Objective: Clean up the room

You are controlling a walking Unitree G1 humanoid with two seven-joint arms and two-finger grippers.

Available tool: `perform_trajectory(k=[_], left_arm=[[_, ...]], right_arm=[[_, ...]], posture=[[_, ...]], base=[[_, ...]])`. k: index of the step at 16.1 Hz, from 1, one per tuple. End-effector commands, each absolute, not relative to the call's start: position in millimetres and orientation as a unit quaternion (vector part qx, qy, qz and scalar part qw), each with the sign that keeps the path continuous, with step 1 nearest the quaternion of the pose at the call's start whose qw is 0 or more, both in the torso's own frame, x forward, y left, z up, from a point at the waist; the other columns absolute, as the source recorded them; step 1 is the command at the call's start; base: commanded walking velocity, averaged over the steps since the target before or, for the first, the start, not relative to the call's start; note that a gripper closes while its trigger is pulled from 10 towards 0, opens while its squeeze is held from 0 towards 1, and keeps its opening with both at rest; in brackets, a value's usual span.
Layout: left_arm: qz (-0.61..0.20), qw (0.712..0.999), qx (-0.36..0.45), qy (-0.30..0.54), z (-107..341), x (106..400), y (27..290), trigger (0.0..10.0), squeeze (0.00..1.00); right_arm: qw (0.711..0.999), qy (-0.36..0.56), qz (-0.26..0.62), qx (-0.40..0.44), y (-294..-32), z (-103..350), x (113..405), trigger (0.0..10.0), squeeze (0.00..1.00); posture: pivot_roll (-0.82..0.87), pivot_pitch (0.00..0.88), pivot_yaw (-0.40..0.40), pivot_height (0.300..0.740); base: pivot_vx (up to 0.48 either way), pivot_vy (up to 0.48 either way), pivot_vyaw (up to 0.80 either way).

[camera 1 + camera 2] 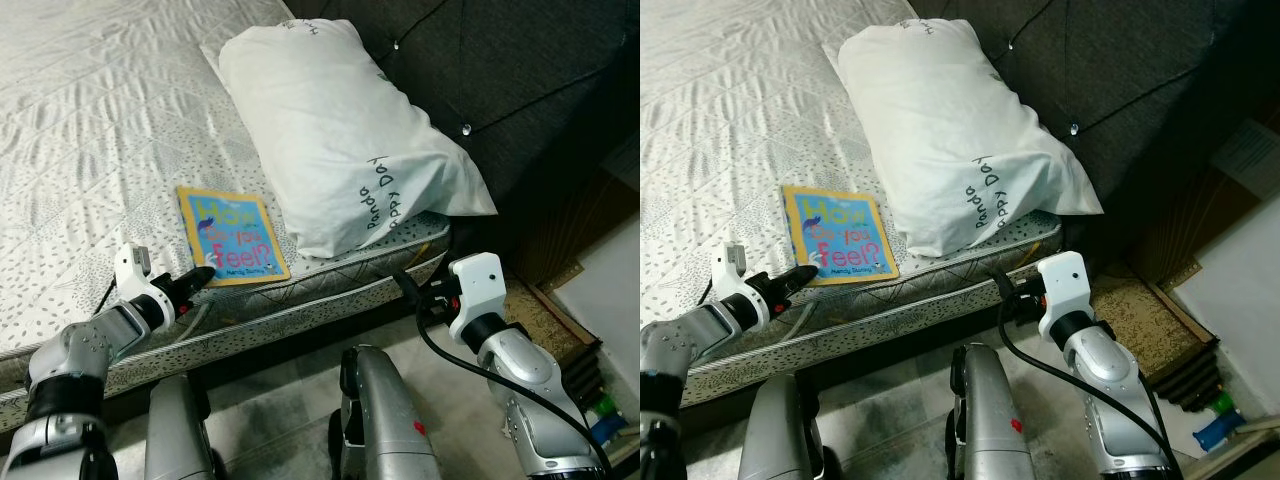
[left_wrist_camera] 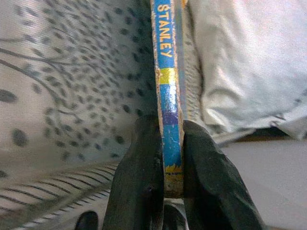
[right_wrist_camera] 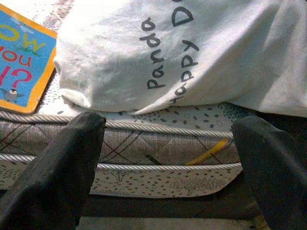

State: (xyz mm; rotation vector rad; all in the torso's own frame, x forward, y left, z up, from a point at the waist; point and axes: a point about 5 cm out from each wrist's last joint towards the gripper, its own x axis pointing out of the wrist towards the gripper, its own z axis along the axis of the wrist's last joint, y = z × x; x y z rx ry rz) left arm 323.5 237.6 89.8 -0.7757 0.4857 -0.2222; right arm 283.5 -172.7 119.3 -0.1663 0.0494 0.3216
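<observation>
We are at the near edge of the bed (image 1: pixel 90 130), which fills the upper left of the head views, with a children's book (image 1: pixel 231 236) held tilted, its spine side raised off the mattress at centre left, its cover reading "How Do You Feel?". A white pillow (image 1: pixel 340 130) printed with "Panda" sits just beside the book, running toward the upper centre against the dark headboard (image 1: pixel 500 90).

Our left pincer (image 1: pixel 200 275), at lower left in the head views, is clamped on the book's near corner; the left wrist view shows both black fingers (image 2: pixel 139 182) pressed against the blue spine edge, one on each side. The bite looks shallow, only on the corner.

Our right pincer (image 3: pixel 165 158) hovers at the mattress side at lower centre right, its fingers spread wide and holding nothing, facing the mattress edge below the pillow.

We judge the step in hand is lifting the book off the bed. To do it well, we should keep the squeeze firm and raise the corner slowly, since a thin, stiff book held by one corner may pivot or slip. Drawing it toward us, away from the pillow, avoids dragging the pillowcase. If it sags, the free right pincer could steady the far edge.
</observation>
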Motion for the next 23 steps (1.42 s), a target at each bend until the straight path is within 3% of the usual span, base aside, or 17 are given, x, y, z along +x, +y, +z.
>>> perform_trajectory(k=[1, 5, 15, 19, 23], left_arm=[[-0.083, 0.900, -0.347, 0.250, 83, 322, 244, 10.0, 1.00], [-0.015, 0.923, -0.288, 0.256, 70, 324, 260, 10.0, 1.00], [0.009, 0.945, -0.227, 0.235, 71, 328, 271, 10.0, 1.00], [0.029, 0.962, -0.209, 0.171, 87, 336, 266, 10.0, 1.00], [0.044, 0.975, -0.197, 0.097, 102, 320, 263, 10.0, 1.00]], right_arm=[[0.985, 0.021, 0.148, -0.089, -180, 122, 282, 10.0, 0.00], [0.985, 0.018, 0.147, -0.092, -179, 123, 284, 10.0, 0.00], [0.986, 0.011, 0.143, -0.087, -176, 123, 287, 10.0, 0.00], [0.986, 0.004, 0.143, -0.080, -170, 123, 290, 10.0, 0.00], [0.987, -0.004, 0.142, -0.071, -164, 124, 296, 10.0, 0.00]], posture=[[-0.16, 0.182, -0.105, 0.523], [-0.16, 0.177, -0.103, 0.523], [-0.15, 0.165, -0.084, 0.523], [-0.12, 0.148, -0.076, 0.523], [-0.09, 0.128, -0.065, 0.523]], base=[[0.000, 0.000, 0.00], [0.000, 0.000, 0.00], [0.000, 0.000, 0.00], [0.000, 0.000, 0.00], [0.000, 0.000, 0.00]])
